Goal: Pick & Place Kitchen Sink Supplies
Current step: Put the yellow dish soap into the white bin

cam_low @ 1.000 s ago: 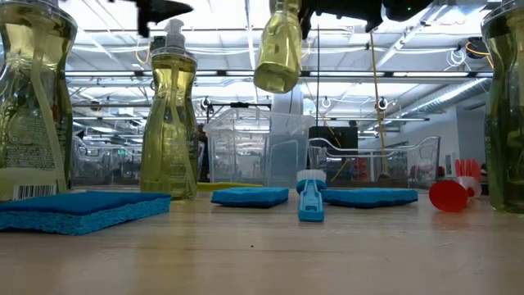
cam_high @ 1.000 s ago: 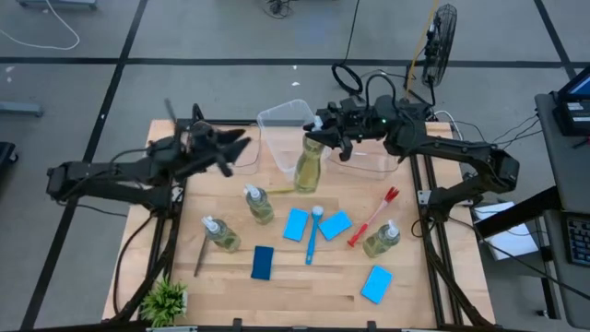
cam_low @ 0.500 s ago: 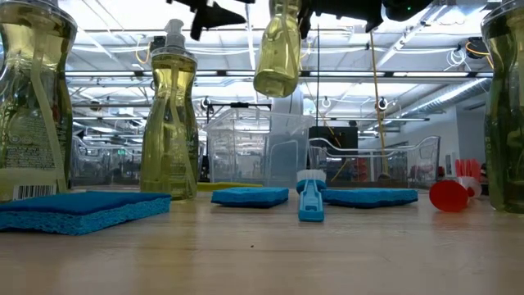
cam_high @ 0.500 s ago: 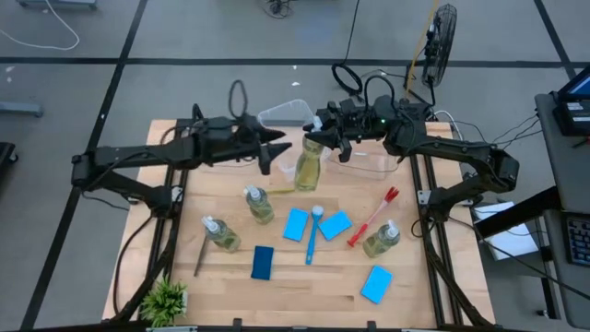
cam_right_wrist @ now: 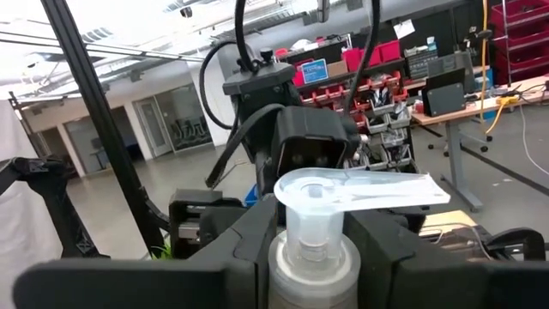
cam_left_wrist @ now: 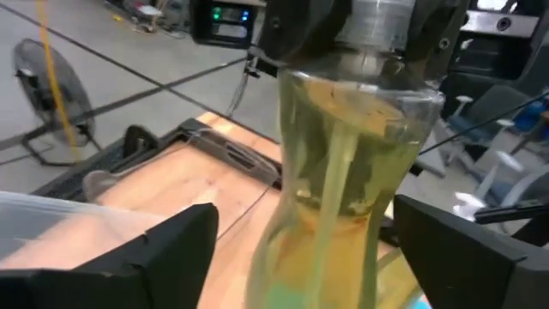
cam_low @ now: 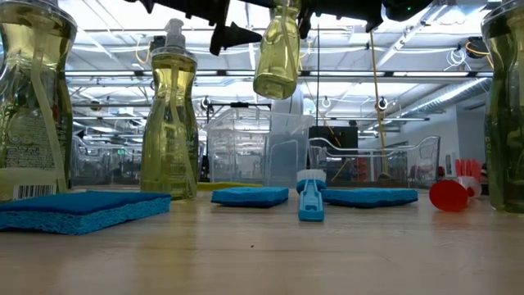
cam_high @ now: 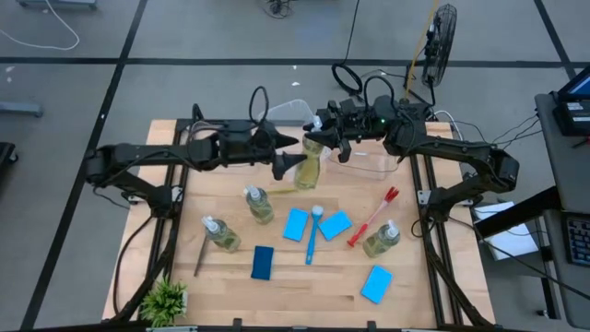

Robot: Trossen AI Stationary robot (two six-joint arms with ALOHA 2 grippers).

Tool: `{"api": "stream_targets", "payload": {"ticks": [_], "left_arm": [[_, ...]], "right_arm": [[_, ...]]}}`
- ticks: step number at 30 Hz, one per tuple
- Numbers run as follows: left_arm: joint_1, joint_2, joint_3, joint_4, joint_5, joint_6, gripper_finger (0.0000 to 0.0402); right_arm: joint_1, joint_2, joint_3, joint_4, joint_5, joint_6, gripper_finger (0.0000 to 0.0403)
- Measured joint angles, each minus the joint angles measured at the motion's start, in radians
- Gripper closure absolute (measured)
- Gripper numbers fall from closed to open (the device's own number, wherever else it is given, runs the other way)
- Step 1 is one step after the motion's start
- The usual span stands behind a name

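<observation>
A clear bottle of yellow-green liquid [cam_high: 311,164] with a white pump top [cam_right_wrist: 343,196] hangs above the back middle of the table. My right gripper [cam_high: 329,138] is shut on it. My left gripper [cam_high: 288,162] is level and open, one finger [cam_left_wrist: 163,253] on each side of the bottle's body [cam_left_wrist: 343,197], with a gap showing on both sides. Three more bottles [cam_high: 258,204] [cam_high: 221,234] [cam_high: 382,239] stand on the table. Blue sponges [cam_high: 295,224] and a blue brush [cam_high: 312,236], a red brush [cam_high: 372,216] and a dark brush [cam_high: 201,254] lie flat on the table. My right gripper pinches the bottle's neck collar [cam_right_wrist: 313,268], just under the pump top, between its two fingers [cam_right_wrist: 244,236]. The fingers come in about level from the table's right. The bottle hangs below them, slightly tilted, lifted clear of the table [cam_low: 278,57].
Two clear bins [cam_high: 286,116] [cam_high: 376,164] stand at the back, behind and beside the hanging bottle. A small potted plant [cam_high: 166,301] sits at the near left corner. Bare wood shows along the near edge [cam_high: 304,300].
My left gripper has swept toward the table's right, from the back left over to the hanging bottle, and now has its fingers on either side of the bottle. My right gripper and the bottle have kept still.
</observation>
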Motion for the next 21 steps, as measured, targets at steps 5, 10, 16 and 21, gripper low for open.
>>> {"api": "stream_targets", "payload": {"ticks": [5, 10, 16, 21], "left_arm": [[0.002, 0.054, 0.000, 0.068, 0.037, -0.026, 0.0025], [0.015, 0.094, 0.000, 0.114, 0.044, -0.061, 0.0023], [0.022, 0.105, 0.000, 0.174, 0.059, -0.057, 0.0023], [0.023, 0.107, 0.000, 0.166, 0.057, -0.053, 0.0046]], "right_arm": [[0.000, 0.000, 0.000, -0.006, 0.000, 0.001, 0.0309], [0.008, 0.000, 0.000, -0.006, 0.004, 0.000, 0.0309], [0.023, 0.010, 0.000, 0.001, 0.039, 0.005, 0.0309], [0.032, 0.013, 0.000, 0.004, 0.058, -0.003, 0.0309]]}}
